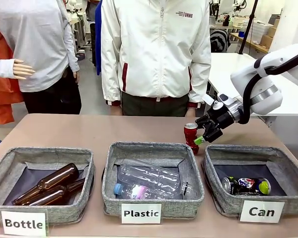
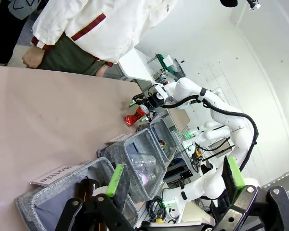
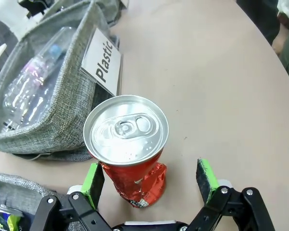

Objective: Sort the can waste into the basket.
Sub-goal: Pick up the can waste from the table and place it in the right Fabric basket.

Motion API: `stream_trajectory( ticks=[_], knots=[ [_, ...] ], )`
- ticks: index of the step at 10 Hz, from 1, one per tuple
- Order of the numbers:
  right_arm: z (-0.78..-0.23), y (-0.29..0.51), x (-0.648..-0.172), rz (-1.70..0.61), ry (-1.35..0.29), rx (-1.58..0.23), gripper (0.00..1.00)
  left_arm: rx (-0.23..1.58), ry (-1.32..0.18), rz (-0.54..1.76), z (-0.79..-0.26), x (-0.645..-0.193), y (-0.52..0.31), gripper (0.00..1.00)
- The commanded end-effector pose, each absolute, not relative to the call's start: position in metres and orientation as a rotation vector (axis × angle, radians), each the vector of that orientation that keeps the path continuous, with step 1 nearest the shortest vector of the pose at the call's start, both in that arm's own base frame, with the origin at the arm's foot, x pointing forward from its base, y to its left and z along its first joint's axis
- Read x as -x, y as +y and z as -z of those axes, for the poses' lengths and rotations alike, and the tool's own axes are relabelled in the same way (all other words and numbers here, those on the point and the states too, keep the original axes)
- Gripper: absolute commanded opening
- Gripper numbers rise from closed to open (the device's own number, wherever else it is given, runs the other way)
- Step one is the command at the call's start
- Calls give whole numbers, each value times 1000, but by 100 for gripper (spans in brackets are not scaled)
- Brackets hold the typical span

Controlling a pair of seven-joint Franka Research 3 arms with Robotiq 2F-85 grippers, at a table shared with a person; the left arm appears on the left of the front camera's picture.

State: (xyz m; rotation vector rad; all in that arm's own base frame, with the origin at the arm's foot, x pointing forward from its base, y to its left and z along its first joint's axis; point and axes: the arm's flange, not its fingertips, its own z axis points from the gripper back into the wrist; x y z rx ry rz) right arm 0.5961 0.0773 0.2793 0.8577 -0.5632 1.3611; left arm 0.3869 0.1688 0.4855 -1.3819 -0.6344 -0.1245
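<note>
A dented red can (image 3: 130, 144) is seen upright at lower centre, between the spread green pads (image 3: 206, 179) of the right gripper (image 3: 150, 182). The "Plastic" basket (image 3: 48, 103) is seen at upper left.

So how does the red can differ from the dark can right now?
The red can stands upright on the table behind the baskets, between the open fingers of the right gripper; the dark can lies on its side inside the basket labelled Can. The red can is plain red with a silver top; the dark can carries blue, white and red print. Both are small dented metal drink cans.
</note>
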Motion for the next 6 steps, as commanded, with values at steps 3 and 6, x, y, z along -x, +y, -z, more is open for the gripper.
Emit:
stream_trajectory(
  ticks=[3,6],
  knots=[
    [-282,81,-605,-1327,-512,-931,100,1374,-628,118,-488,-384,167,100],
    [-282,83,-606,-1326,-498,-961,0,1374,-628,118,-488,-384,167,100]
  ],
)
